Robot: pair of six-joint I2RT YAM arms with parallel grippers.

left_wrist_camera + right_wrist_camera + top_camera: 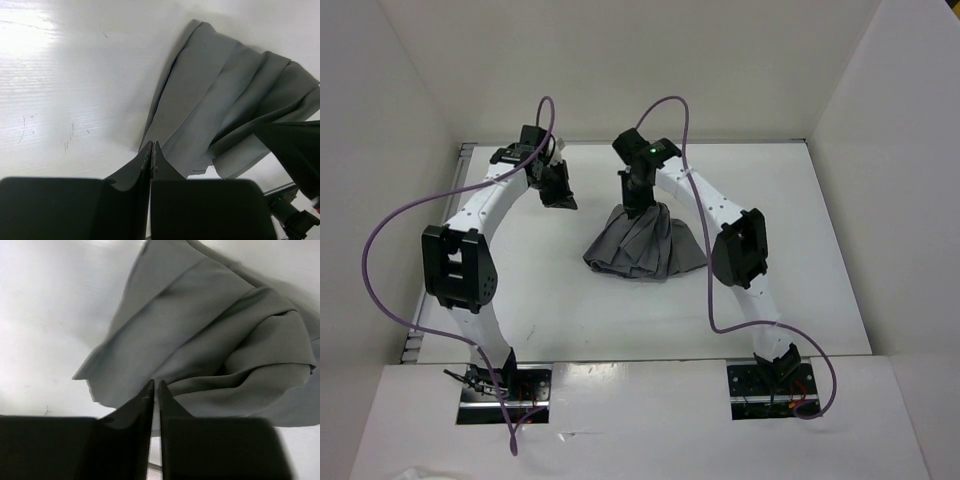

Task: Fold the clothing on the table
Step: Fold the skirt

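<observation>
Clamped on nothing, the black left hand (152, 144) is held near the mid-grey pleated soft-fabric skirt (642, 250) bunched on the plain white surface (550, 275), with the shut, empty right hand (154, 383) hovering above it.

My right gripper (155, 385) is shut on nothing above the grey skirt (210, 335).
My two dark fingers (135, 410) stand almost together with a thin slit between them, tips at the skirt's near folds. The pleats bunch beyond them, and white table (45, 315) shows left of the skirt.
</observation>
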